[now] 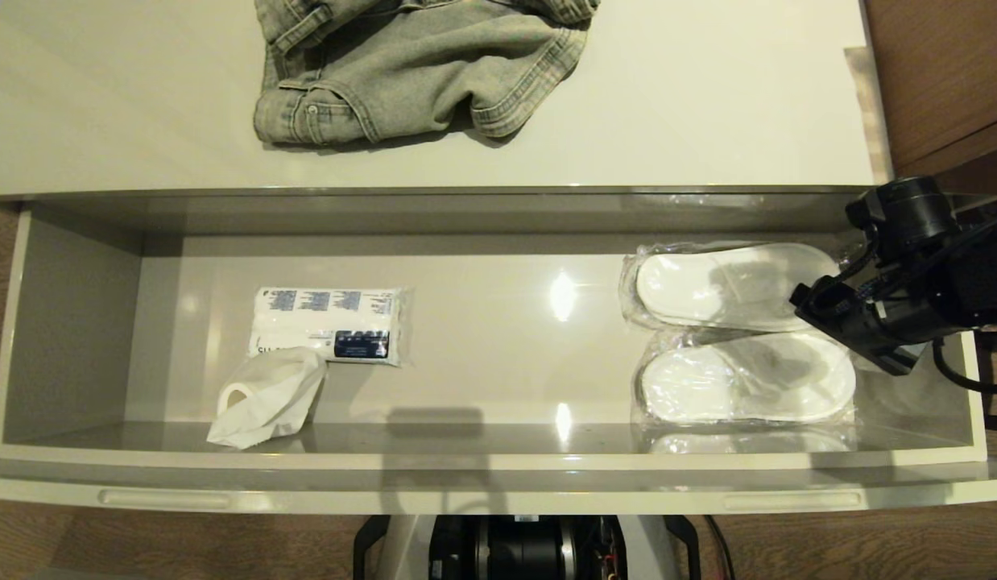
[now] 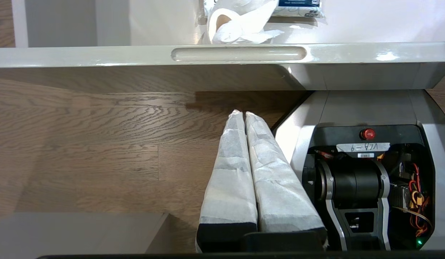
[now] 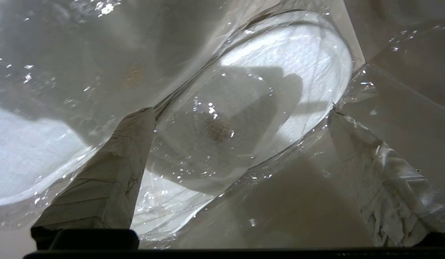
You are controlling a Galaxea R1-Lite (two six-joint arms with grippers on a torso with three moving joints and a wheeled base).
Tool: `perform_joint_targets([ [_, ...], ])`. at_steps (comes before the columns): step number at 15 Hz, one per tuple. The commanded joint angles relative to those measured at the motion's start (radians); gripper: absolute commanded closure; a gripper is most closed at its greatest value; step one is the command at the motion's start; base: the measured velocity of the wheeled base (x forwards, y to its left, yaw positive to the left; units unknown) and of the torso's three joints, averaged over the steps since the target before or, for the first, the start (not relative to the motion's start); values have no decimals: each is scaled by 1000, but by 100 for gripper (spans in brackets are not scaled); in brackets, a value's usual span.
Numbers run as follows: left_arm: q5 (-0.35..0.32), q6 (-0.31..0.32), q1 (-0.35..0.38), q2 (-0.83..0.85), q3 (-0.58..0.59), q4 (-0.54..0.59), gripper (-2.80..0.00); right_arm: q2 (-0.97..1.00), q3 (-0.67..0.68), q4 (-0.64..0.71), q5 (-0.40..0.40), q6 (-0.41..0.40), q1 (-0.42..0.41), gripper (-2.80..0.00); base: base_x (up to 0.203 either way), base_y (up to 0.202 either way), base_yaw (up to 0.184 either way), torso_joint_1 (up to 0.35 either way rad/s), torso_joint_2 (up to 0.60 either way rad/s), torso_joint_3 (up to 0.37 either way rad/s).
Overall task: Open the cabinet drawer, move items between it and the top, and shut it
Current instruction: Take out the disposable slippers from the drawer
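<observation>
The cabinet's top (image 1: 144, 97), a broad glossy off-white surface, fills the far part of the head view, and a crumpled pair of grey denim shorts (image 1: 418, 64) lies on it near the middle. Below it the drawer (image 1: 72, 322) stands pulled fully out, its front edge and recessed handle (image 2: 238, 54) nearest the robot.

At the drawer's right end lie two slipper packs, flat white slippers sealed in crinkly clear plastic. The far slipper pack (image 1: 724, 286) sits toward the cabinet and the near slipper pack (image 1: 740, 379) toward the drawer front; they lie side by side and appear to overlap slightly at their edges, though the glare on the plastic makes that hard to confirm. Toward the left of the drawer floor rests a blue-printed tissue pack (image 1: 329, 326), with a loose crumpled tissue (image 1: 265, 399) just in front of it, touching it.

The right claw (image 3: 240, 111) hangs over the right end of the drawer, low above the packs, its fingers (image 3: 111, 172) spread wide with one slipper pack lying between them; it grips nothing. The left claw (image 2: 245, 114) is parked below the drawer front over the wooden floor (image 2: 82, 144), beside the robot's base (image 2: 366, 172), fingers pressed together and empty.
</observation>
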Motion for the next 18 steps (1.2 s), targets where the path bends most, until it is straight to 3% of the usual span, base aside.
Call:
perform_joint_targets([
  [1,0,0,0,0,0,0,0,-13,8,3,-15,20,20,-280,0,0,0,0,0,0],
  [4,0,0,0,0,0,0,0,-38,61,15,-54,122,159,-280,0,0,0,0,0,0],
  [10,0,0,0,0,1,0,0,-91,173,1,-49,144,157,-280,0,0,0,0,0,0],
  [12,0,0,0,0,0,0,0,-142,280,-98,-20,140,145,-280,0,0,0,0,0,0],
  [14,0,0,0,0,0,0,0,-164,364,-261,66,133,98,-280,0,0,0,0,0,0],
  [16,0,0,0,0,1,0,0,-161,375,-281,80,132,91,-280,0,0,0,0,0,0],
  [18,0,0,0,0,0,0,0,-127,457,-396,114,126,78,-280,0,0,0,0,0,0],
])
